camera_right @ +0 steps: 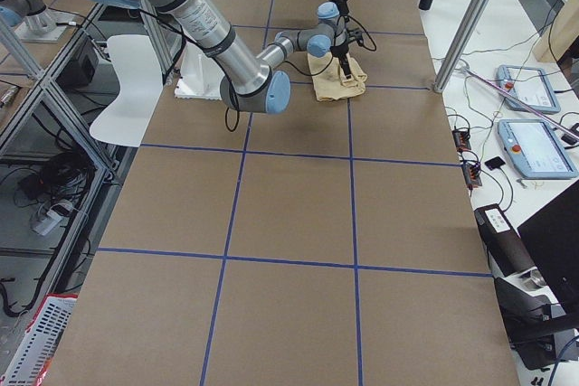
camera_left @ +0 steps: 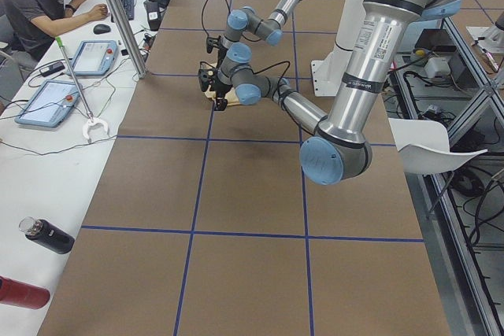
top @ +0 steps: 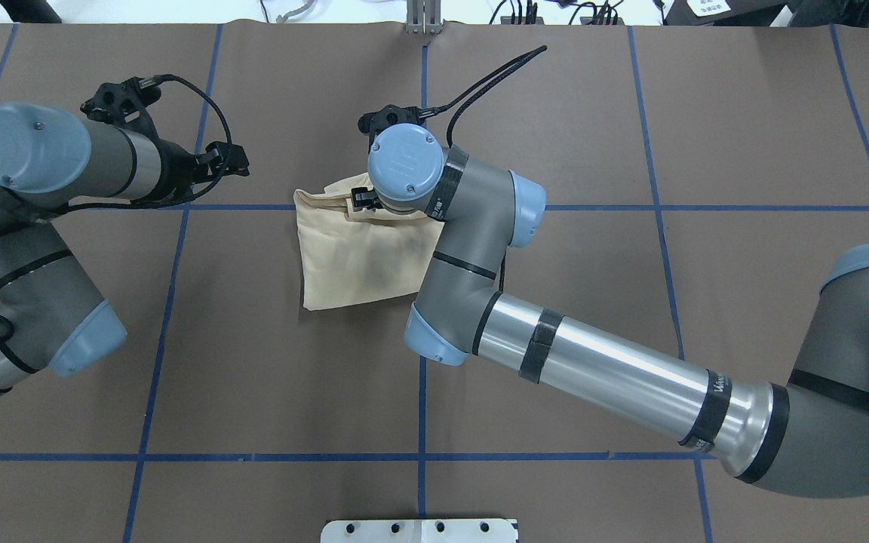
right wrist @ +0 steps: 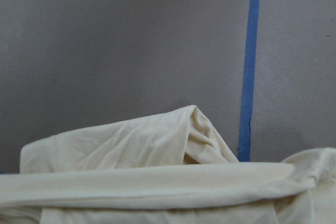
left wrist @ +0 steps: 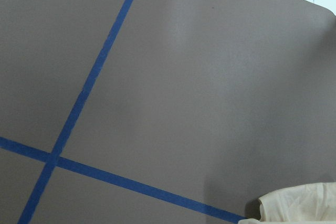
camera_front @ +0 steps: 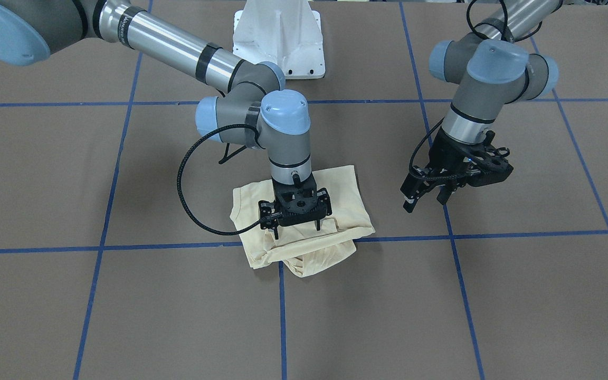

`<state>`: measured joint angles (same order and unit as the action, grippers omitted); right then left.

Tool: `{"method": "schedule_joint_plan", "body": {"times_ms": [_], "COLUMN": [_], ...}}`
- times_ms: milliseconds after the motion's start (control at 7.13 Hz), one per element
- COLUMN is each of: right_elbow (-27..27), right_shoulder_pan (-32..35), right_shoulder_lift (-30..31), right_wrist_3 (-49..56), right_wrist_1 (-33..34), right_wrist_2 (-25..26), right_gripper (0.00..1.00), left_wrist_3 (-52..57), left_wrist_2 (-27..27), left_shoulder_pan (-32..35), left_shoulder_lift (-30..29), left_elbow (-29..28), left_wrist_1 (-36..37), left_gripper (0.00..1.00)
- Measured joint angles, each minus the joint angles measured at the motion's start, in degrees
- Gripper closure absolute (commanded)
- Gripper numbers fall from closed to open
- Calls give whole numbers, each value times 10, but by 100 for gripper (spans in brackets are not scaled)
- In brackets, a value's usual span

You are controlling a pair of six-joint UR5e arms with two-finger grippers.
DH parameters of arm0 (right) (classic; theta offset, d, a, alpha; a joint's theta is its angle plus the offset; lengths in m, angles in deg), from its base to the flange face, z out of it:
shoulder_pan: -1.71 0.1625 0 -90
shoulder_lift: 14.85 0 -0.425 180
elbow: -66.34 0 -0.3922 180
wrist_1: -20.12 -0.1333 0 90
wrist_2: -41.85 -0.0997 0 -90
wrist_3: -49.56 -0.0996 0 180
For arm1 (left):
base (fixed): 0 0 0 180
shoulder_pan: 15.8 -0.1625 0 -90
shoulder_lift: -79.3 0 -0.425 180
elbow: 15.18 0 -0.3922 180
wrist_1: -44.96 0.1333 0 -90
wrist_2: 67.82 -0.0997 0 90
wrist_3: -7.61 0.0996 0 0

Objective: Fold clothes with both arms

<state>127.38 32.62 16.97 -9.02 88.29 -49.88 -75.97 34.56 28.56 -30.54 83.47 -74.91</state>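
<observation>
Now, nearest you the folded T-shirt point(camera_front: 346, 211) lies bunched on the worktop point(camera_front: 124, 316). Over it your right gripper point(camera_front: 297, 231) points down, fingers spread wide, gripping nothing. Farther off, the left gripper point(camera_front: 425, 202) hangs open-fingered and empty, clear of the T-shirt.

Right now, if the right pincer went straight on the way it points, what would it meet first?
The folded T-shirt, directly under the open right pincer. Whether its tips touch the fabric, I cannot tell.
</observation>
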Motion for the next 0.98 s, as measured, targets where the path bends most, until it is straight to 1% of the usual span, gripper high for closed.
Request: {"method": "schedule_joint_plan", "body": {"times_ms": [281, 561, 982], "right_elbow": [-31, -46, -65], "right_shoulder_pan": [8, 24, 41], "right_shoulder_lift": [-8, -10, -16], "right_wrist_3": [9, 11, 11], "right_wrist_1": [-2, -4, -29], "right_wrist_2": [11, 14, 14], "right_gripper": [0, 0, 0], "left_wrist_3": [0, 0, 0], "left_wrist_2": [-1, -2, -4], "left_shoulder_pan": [-1, -1, 0], "left_shoulder_lift": [1, 1, 0], "left_elbow": [0, 0, -1], "left_wrist_1": [0, 0, 0], "left_gripper": [0, 0, 0]}}
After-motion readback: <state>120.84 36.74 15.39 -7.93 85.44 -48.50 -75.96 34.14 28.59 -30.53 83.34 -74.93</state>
